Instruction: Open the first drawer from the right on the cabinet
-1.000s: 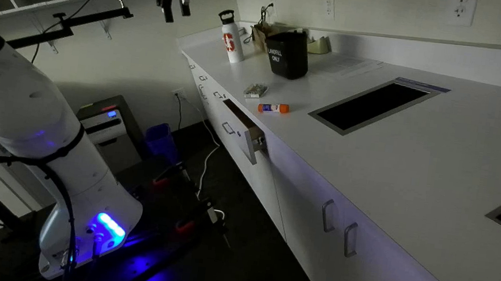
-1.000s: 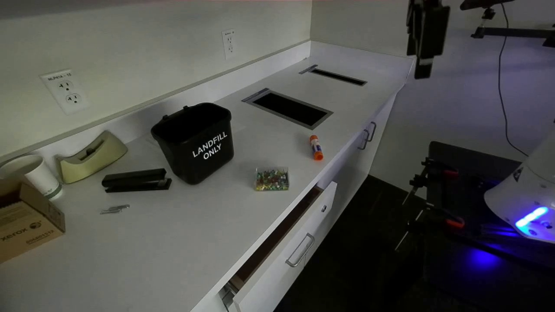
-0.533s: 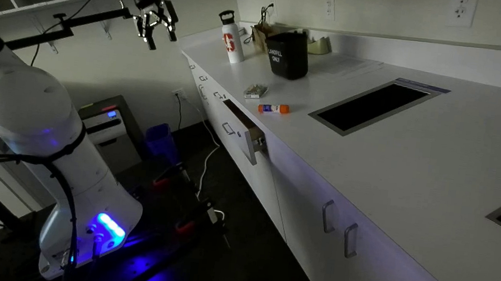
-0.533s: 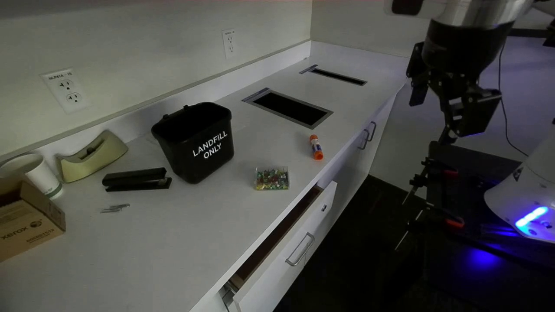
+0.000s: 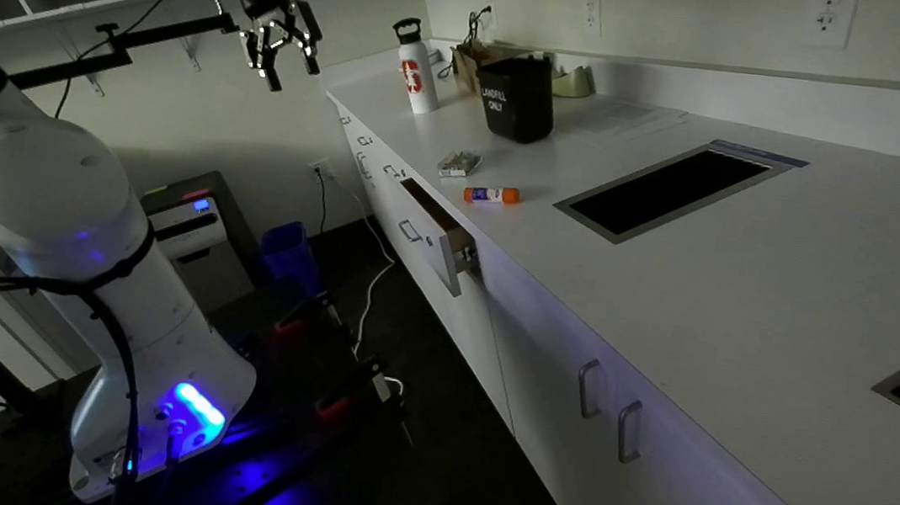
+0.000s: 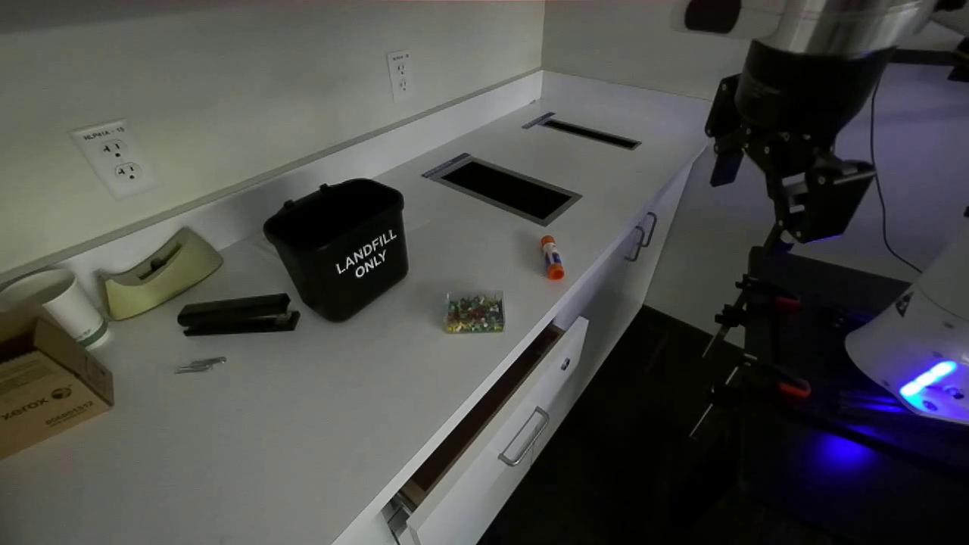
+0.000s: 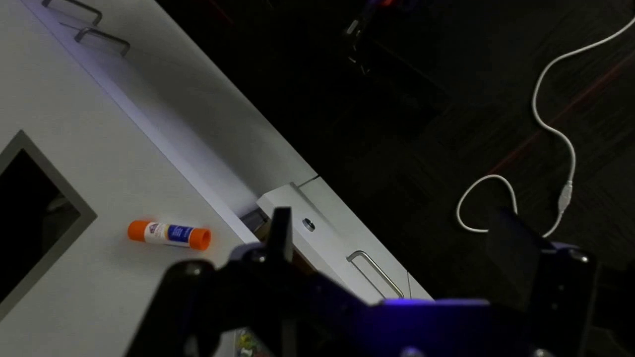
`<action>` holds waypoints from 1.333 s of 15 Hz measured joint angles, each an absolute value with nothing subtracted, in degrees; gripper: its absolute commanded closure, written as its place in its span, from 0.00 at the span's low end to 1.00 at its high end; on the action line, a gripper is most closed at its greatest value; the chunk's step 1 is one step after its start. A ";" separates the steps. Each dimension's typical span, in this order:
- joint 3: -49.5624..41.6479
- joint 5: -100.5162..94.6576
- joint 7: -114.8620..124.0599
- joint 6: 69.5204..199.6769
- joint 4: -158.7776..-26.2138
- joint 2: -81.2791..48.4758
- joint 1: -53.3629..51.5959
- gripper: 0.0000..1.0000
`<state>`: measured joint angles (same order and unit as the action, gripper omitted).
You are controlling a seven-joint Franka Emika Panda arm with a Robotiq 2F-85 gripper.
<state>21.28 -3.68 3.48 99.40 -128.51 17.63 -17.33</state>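
The drawer [image 6: 484, 484] stands partly pulled out of the long white cabinet [image 6: 318, 439]. Its white front, brown inner side and metal bar handle [image 6: 532, 441] show. The drawer [image 5: 433, 249] and the cabinet [image 5: 703, 332] also show in an exterior view. In the wrist view the drawer [image 7: 317, 238] lies beyond the fingers, with a round lock and the handle [image 7: 379, 271] on its front; its lower end is hidden by the gripper. My gripper [image 5: 293, 75] is open, empty and apart from the drawer, up in the air. Its fingers are wide apart in the wrist view [image 7: 399, 228].
On the countertop are a glue stick [image 6: 552, 257], a clear box of pins [image 6: 475, 313], a black bin [image 6: 341, 250], a stapler [image 6: 238, 314], a tape dispenser [image 6: 159, 276], a cup and a cardboard box [image 6: 53, 386]. A white bottle [image 5: 416, 71] stands farther along. Clamps [image 6: 757, 378] stick out from the robot's table.
Over the first half second my gripper moved lower and turned, coming more into both exterior views. Since then it has barely moved. The drawer has stayed partly out.
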 measured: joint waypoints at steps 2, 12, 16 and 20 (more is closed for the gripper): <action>23.00 -6.68 3.48 102.73 -129.98 17.47 -18.51 0.00; 35.37 -28.47 18.45 124.15 -140.65 5.74 -23.63 0.00; 36.09 -36.48 27.00 128.12 -140.89 -1.56 -24.28 0.00; 35.97 -36.88 27.36 128.30 -140.48 -2.67 -24.29 0.00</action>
<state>35.97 -36.88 27.36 128.30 -140.48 -2.67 -24.29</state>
